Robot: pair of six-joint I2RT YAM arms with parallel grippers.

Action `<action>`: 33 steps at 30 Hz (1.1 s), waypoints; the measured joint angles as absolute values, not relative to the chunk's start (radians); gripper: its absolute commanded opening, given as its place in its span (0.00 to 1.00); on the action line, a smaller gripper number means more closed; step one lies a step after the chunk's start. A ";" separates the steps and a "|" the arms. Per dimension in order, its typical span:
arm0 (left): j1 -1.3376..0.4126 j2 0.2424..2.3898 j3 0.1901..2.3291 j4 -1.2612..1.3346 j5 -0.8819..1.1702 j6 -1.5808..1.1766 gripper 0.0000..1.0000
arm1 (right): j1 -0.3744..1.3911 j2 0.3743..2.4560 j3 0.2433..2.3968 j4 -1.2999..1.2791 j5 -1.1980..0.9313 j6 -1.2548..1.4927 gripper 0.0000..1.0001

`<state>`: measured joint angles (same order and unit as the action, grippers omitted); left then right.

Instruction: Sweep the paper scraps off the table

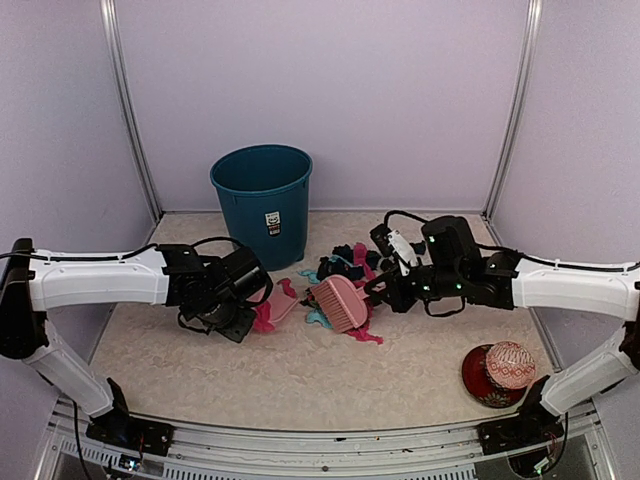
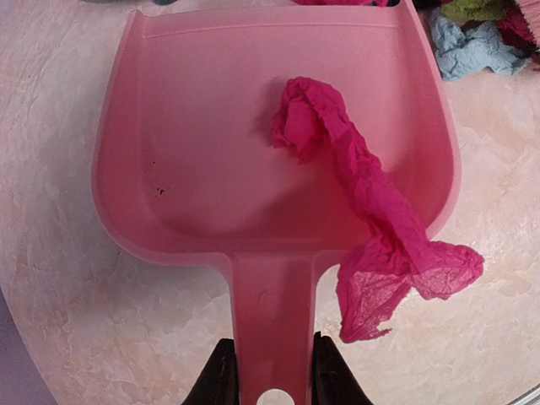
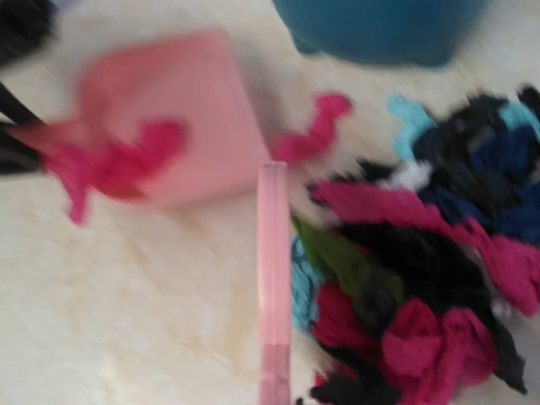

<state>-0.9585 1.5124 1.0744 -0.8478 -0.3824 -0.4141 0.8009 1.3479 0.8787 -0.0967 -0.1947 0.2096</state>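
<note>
Back edge of the table, left of middle: bin. Mid-table, in front and right of the bin: paper scraps in a pile. The brush touches the pile's front-left side. Just left of it lies the dustpan, mouth toward the pile. One scrap lies in it and hangs over its front wall, near the handle. Near the front right corner: ball on a dish.

This looks like a robot test lab. Plain pale purple walls and thin silver metal poles box in a flat beige marbled table. A white-and-black left arm and right arm are bolted on at 7 and 5 o'clock.
</note>
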 measured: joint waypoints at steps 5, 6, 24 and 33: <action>-0.978 1.526 1.084 -0.850 -0.377 -0.418 0.00 | 0.801 1.275 0.878 -0.064 -0.257 0.253 0.00; -0.981 1.529 1.084 -0.850 -0.375 -0.419 0.00 | 0.801 1.266 0.878 -0.047 -0.270 0.265 0.00; -1.056 1.532 1.083 -0.853 -0.344 -0.473 0.00 | 0.897 1.485 0.875 0.325 -0.377 0.608 0.00; -1.068 1.531 1.077 -0.849 -0.339 -0.492 0.00 | 0.914 1.560 0.888 0.346 -0.316 0.648 0.00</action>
